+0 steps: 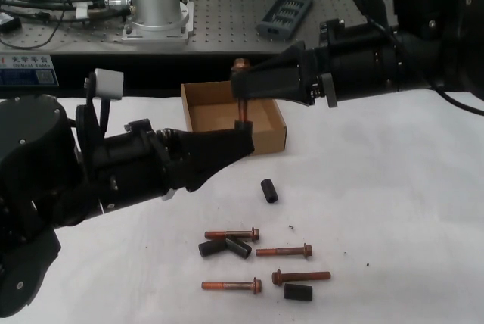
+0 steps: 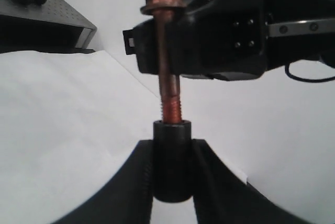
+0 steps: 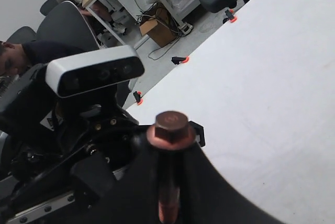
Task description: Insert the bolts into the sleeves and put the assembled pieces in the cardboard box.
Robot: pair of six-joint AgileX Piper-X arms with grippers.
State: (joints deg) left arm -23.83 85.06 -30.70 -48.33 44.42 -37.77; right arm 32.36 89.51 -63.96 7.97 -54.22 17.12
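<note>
Count: 5 bolts, 5 sleeves, 1 cardboard box [image 1: 268, 138].

The 4 loose bolts [image 1: 283, 250] lie flat on the white cloth [image 1: 393, 188], near-centre. The 4 loose sleeves [image 1: 269, 191] are among them: 1 alone on the far side, 2 touching at the left, 1 nearest.

The 5th pair is up in the air, in line w/ the box in the high view. L gripper [image 2: 171, 174] is clenched on the held sleeve [image 2: 171, 166], which stands upright btwn its fingers. R gripper [image 1: 240, 85] grips the held bolt [image 2: 165, 56] by the shank just under the head. The bolt is vertical, head up, w/ its threaded tip in the sleeve's top opening.

Bolts: coppery-rust metal, hex flanged head, smooth shank, thread at the end. Sleeves: short matte black cylinders. Box: brown cardboard, open top, low walls.
</note>
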